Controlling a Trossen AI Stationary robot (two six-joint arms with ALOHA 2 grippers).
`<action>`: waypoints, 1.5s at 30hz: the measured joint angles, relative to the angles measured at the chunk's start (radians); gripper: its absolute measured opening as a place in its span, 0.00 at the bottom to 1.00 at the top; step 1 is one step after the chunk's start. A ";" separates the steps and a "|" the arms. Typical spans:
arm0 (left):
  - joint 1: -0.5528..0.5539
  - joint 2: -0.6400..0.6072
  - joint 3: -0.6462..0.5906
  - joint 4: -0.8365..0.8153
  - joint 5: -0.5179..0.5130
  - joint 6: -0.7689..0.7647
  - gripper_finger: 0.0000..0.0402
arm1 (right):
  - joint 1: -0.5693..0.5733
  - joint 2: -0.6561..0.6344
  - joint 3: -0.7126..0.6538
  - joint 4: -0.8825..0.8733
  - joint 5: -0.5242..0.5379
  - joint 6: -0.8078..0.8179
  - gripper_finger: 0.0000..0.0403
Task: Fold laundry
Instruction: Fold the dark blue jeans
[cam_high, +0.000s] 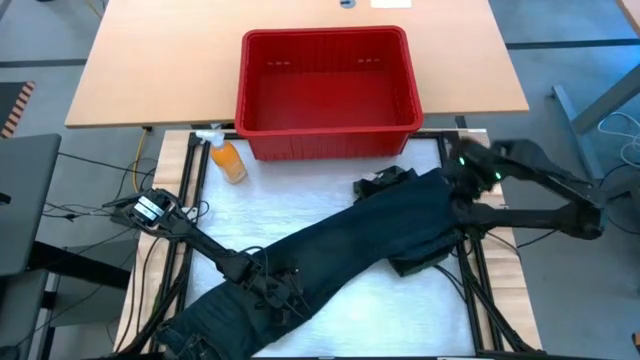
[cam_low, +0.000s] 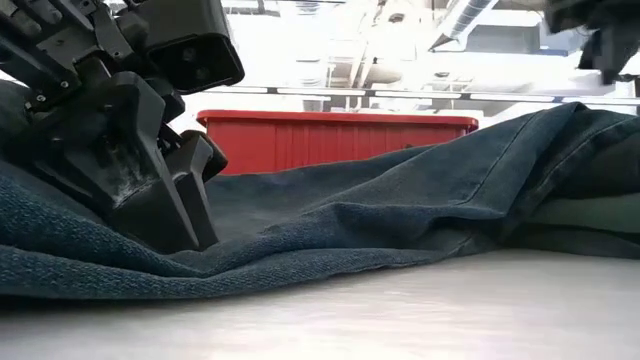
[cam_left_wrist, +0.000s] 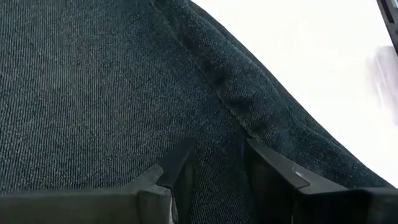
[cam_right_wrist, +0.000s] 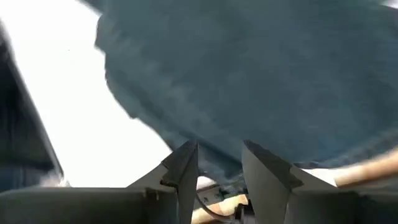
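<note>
Dark blue denim garment (cam_high: 370, 235): coarse ribbed weave, matt, thick stitched seam. Red plastic basket (cam_high: 328, 92): slightly glossy, finely ribbed walls. Pale wooden tabletop (cam_high: 160, 60): smooth, satin. White work surface (cam_high: 300, 205): smooth, faint sheen. Black gripper fingers (cam_left_wrist: 177, 177): matt, scuffed hard plastic look.

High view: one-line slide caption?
Left hand pinning dark denim jeans stretched diagonally over the white mat; red basket behind.

Jeans (cam_high: 330, 250) before basket (cam_high: 262, 100) (bottle (cam_high: 228, 160) beside)

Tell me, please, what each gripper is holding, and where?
The left gripper pinches the denim garment beside a seam near its lower end; the right gripper holds nothing.
</note>
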 joint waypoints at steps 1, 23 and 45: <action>0.001 0.000 0.000 0.000 0.000 0.010 0.32 | 0.045 -0.014 -0.016 0.002 0.000 0.012 0.37; 0.011 0.000 0.000 -0.003 0.026 0.017 0.32 | 0.670 0.159 -0.184 0.199 0.264 0.001 0.37; 0.011 0.000 -0.001 -0.007 0.033 0.049 0.32 | 0.831 0.299 -0.292 0.265 0.195 0.080 0.08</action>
